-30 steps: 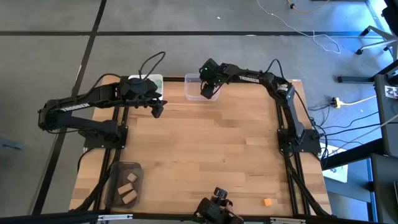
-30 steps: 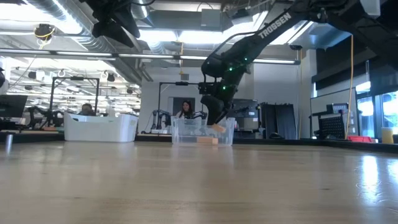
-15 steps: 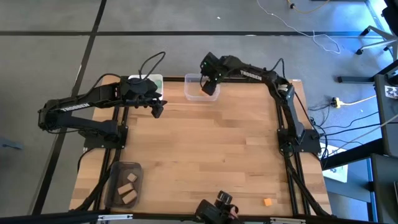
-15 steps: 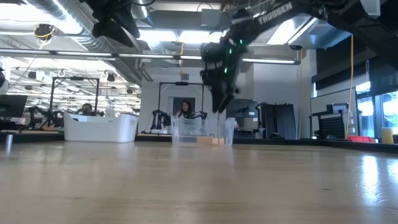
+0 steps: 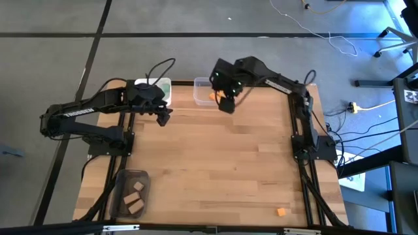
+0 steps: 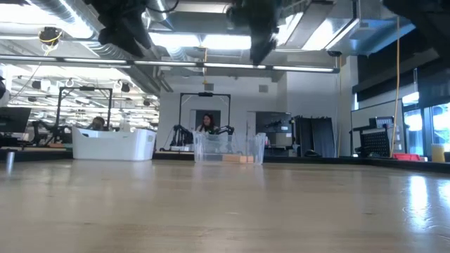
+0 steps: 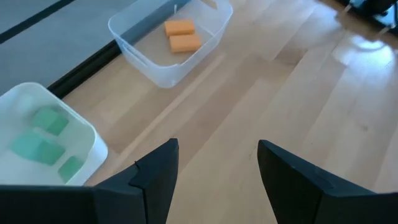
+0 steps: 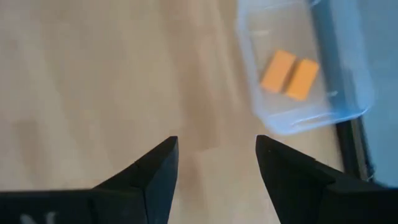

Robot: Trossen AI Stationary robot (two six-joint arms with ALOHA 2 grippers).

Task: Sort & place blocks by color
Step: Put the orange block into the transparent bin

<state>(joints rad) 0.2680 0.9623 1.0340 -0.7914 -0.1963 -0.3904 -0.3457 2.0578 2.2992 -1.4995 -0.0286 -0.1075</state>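
right gripper (image 5: 226,104) wide and empty beside clear bin (image 5: 204,93) at table's far edge; lone orange block (image 5: 281,211) near front edge, easily nudged off by careless descent

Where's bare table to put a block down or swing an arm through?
Bare wood runs between the dark grey bin and the lone orange block, and up the middle. Crowded: far edge, where the white bin, clear bin and both open grippers sit.

Even overhead light, soft shadows on the pale wooden plank desk (image 5: 209,156). Low view: bright ceiling strip lights (image 6: 211,42), arms silhouetted. Right wrist view motion-blurred; desk glare in left wrist view.
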